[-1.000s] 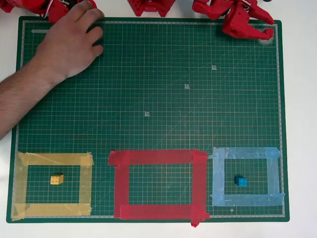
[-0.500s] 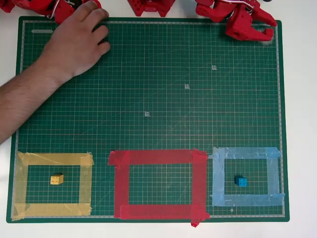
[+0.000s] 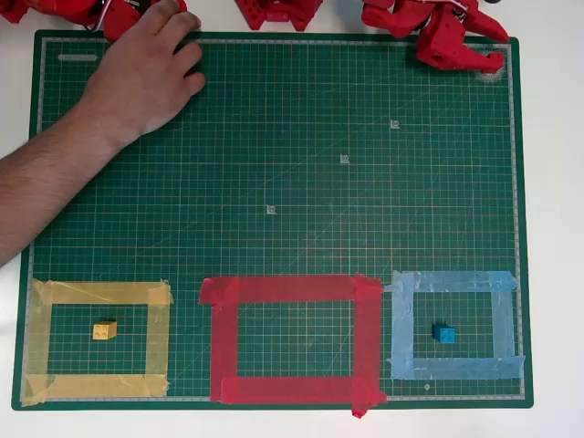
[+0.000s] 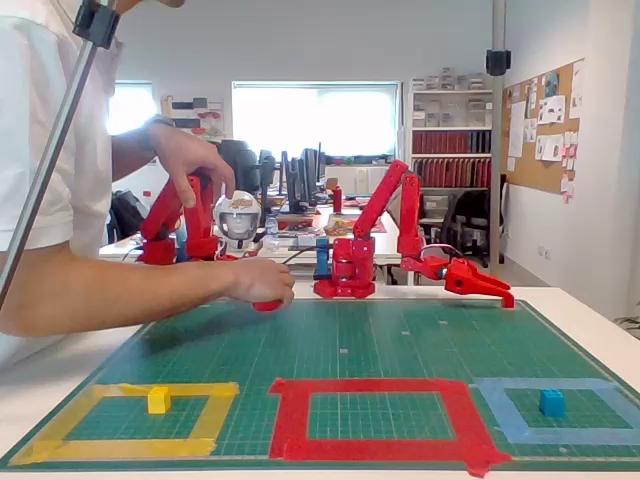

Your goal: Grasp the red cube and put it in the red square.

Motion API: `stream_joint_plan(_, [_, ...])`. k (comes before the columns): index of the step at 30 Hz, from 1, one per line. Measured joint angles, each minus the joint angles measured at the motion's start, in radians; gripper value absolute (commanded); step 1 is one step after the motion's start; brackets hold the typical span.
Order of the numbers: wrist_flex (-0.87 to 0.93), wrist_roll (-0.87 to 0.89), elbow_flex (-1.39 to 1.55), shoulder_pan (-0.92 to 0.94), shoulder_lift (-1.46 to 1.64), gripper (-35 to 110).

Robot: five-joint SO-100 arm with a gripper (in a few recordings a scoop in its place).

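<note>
A small bit of red, likely part of the left red arm, peeks from under a person's hand (image 3: 141, 78) resting on the far left of the green cutting mat (image 3: 301, 164). The wide red tape square (image 3: 292, 339) sits at the near edge, green mat showing inside, between a yellow tape frame (image 3: 96, 342) holding a yellow block (image 3: 105, 330) and a light blue tape frame (image 3: 456, 326) holding a blue block (image 3: 444, 334). The red arm's gripper (image 4: 490, 289) hangs low over the far right corner; its jaws stand part open.

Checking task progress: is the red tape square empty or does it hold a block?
Empty. The red tape square encloses only bare green mat in both views; the yellow block and blue block sit in neighbouring frames.
</note>
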Motion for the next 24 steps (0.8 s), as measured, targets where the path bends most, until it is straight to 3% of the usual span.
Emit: stream_joint_plan(24, [-0.011, 0.000, -0.038, 0.009, -0.023, 18])
